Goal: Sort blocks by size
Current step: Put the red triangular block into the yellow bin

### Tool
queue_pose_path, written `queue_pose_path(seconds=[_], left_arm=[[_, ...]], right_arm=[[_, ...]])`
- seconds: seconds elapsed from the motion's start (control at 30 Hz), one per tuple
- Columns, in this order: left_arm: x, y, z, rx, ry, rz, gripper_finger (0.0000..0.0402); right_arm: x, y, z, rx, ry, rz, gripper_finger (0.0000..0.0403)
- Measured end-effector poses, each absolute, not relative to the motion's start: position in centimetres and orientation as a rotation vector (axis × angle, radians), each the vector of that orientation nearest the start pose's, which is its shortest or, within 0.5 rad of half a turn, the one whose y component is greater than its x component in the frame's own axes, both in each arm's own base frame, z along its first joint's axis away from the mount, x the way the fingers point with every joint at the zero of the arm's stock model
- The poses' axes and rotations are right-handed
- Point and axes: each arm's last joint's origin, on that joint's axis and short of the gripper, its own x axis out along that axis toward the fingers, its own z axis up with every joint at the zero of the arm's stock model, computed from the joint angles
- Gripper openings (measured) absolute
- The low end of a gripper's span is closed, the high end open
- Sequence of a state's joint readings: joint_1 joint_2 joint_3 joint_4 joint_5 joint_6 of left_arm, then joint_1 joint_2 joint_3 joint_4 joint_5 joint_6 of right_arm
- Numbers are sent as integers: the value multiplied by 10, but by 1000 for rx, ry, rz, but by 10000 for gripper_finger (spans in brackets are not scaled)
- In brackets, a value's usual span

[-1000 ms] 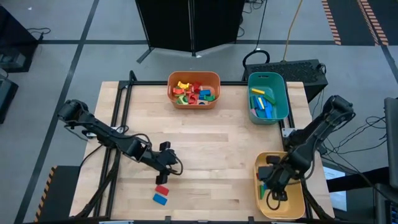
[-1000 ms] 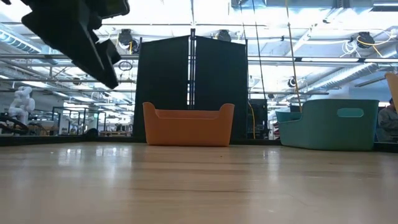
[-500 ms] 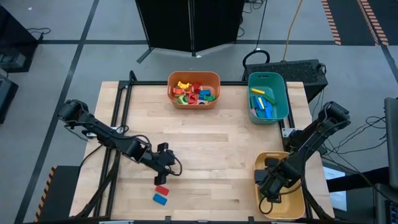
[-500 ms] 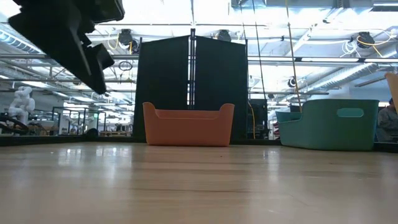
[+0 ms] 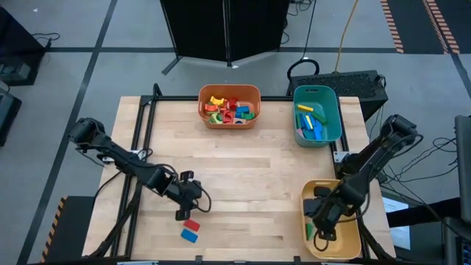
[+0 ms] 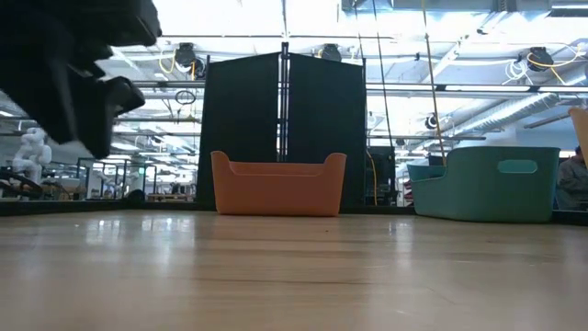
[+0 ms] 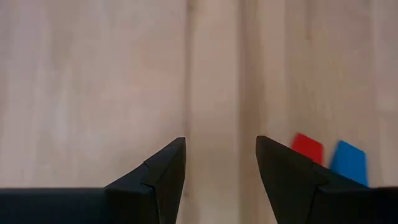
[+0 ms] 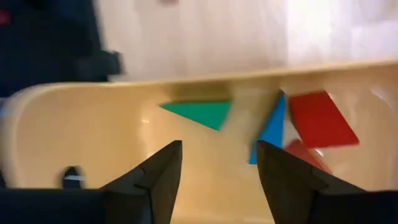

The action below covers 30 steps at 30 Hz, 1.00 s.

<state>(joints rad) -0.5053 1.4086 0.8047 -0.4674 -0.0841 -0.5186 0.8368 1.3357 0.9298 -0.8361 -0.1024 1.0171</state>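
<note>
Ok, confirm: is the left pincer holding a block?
No: the left pincer is open over bare table, with the red block off to one side.

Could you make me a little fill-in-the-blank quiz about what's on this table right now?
1. The right gripper hangs over the ____ bin.
2. Two blocks lie loose on the table near the left gripper: a red block and a ____ one.
3. The orange bin stands at the table's far edge, and beside it stands the ____ bin.
4. Nothing sits between the left gripper's fingers; they are ____.

Missing words: yellow; blue; teal; open
</note>
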Motion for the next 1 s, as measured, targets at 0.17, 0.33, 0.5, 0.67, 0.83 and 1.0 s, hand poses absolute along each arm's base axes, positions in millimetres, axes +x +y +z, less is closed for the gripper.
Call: queue_pose_path(seconds=[0.17, 0.33, 0.5, 0.67, 0.83, 1.0], left_arm=[[221, -136, 190, -176, 1115, -164, 194], [213, -152, 191, -202, 1115, -204, 194], [203, -169, 192, -196, 1073, -218, 194], [195, -185, 187, -136, 1026, -207, 194], [192, -197, 169, -19, 1050, -225, 194], [193, -204, 154, 42, 1078, -242, 194]], right_arm=[[154, 173, 250, 430, 1289, 202, 179], [151, 166, 269, 416, 1114, 271, 169], [152, 162, 281, 378, 946, 264, 167], [157, 165, 286, 319, 842, 291, 167], [162, 169, 288, 273, 763, 300, 167], [167, 173, 287, 253, 738, 320, 167]])
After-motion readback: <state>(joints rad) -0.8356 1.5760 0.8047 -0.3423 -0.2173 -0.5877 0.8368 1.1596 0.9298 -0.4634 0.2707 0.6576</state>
